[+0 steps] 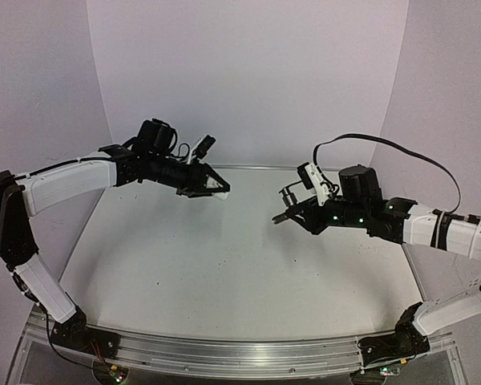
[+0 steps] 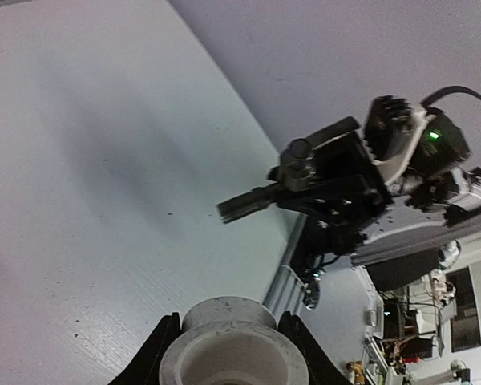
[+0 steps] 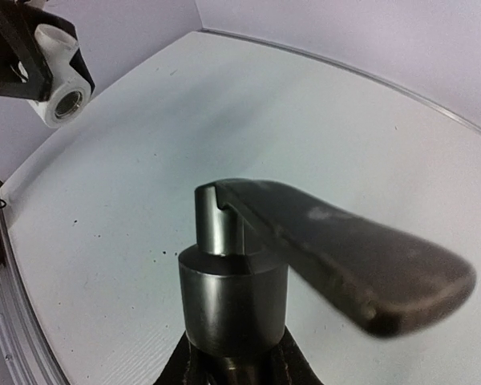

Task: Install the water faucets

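The left claw (image 2: 228, 322) grips the white fitting (image 2: 232, 357), the right claw (image 3: 236, 359) clamps the dark faucet piece (image 3: 239, 281), both well apart.

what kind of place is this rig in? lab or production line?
Probably a robotics lab test cell, not a production line: a white table boxed in by plain backdrop walls, an aluminium rail along its near edge, and what looks like a cluttered electronics bench beyond it.

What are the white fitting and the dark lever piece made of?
The white fitting looks like plastic, matte: opaque white, no glints, thick wall. The dark lever piece is probably metal with a smooth satin finish: soft highlights run down its round body. Its flat lever is duller and scuffed, so coated metal or plastic; can't tell.
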You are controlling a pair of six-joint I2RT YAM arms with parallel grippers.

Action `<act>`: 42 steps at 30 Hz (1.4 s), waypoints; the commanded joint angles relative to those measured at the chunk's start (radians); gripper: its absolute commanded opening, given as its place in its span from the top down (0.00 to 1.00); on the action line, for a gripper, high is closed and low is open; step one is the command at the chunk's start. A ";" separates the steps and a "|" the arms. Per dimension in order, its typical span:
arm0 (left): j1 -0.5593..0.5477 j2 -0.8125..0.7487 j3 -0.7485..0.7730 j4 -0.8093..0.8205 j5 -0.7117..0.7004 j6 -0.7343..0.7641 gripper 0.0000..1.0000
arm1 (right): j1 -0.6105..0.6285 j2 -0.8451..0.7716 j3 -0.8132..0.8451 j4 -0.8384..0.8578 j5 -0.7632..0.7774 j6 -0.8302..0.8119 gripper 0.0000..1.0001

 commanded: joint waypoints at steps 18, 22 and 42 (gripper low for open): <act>0.110 -0.136 -0.018 0.902 0.528 -0.851 1.00 | 0.032 0.071 0.235 0.705 -0.412 -0.521 1.00; 0.110 -0.133 -0.022 0.908 0.505 -0.894 1.00 | 0.032 0.078 0.248 0.744 -0.471 -0.533 1.00; 0.110 -0.149 -0.031 0.921 0.474 -0.966 1.00 | 0.032 0.209 0.302 0.983 -0.573 -0.470 1.00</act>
